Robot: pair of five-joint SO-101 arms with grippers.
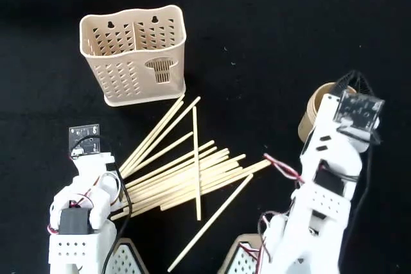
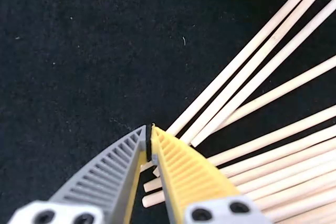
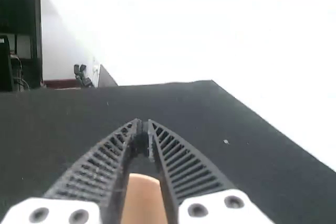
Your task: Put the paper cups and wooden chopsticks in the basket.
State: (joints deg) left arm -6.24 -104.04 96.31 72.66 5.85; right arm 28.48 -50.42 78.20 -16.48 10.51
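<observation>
Nothing home yet! The basket (image 1: pixel 138 76) stood at the far left of the surface (image 1: pixel 276 43), and I saw no cup or stick in it. The chopsticks (image 1: pixel 186 171) lay fanned out on the surface between my arms, the nearest tips just short of the basket. My left claw (image 2: pixel 148 138) was down at their near ends, jaws closed tip to tip; a stick end sat right under them, but I couldn't tell whether I had it. My right claw (image 3: pixel 142 129) was up and pointing away, jaws nearly together, holding nothing. By my reckoning the job had barely started: the cup and every stick remained to be delivered.
</observation>
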